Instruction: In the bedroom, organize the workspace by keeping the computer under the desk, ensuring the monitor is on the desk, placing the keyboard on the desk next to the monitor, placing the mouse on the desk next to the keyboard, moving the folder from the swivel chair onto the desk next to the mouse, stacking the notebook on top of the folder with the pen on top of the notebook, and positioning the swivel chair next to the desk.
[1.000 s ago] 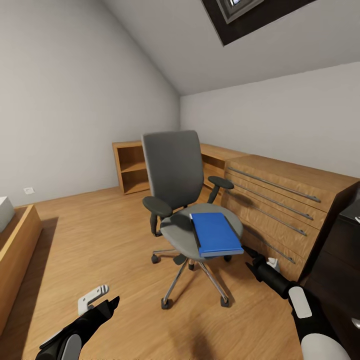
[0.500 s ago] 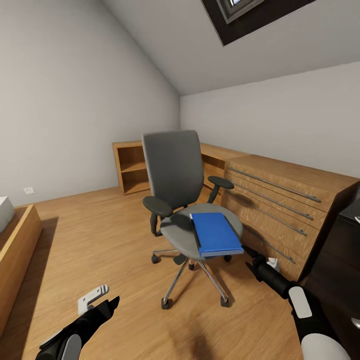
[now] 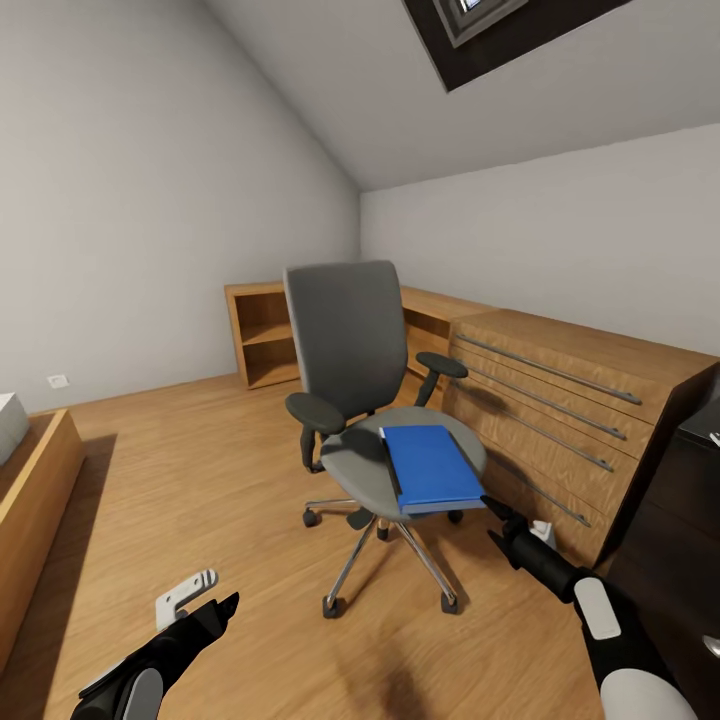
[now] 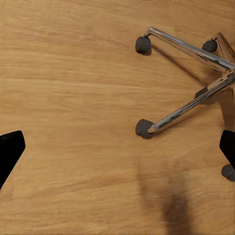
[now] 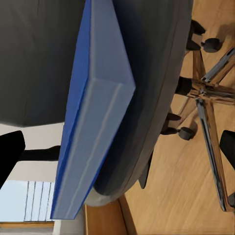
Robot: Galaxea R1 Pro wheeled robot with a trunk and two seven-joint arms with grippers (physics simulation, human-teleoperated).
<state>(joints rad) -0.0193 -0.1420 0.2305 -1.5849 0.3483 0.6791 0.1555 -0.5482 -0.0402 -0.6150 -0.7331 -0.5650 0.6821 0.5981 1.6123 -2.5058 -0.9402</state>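
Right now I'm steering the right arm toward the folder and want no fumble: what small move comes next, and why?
Probably ease the right gripper forward to straddle the folder's near corner. Its fingers are spread, the corner sits between them but untouched, and the folder overhangs the swivel chair seat there.

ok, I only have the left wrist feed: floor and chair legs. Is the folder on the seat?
Observer: Yes, the blue folder lies flat on the chair seat, toward its front edge.
Operator: Where's the other arm?
Observer: The right arm reaches low toward the folder's near corner, beside the wooden drawers.
Operator: Jaws?
Observer: Open, with the folder's corner ahead of them; nothing gripped.
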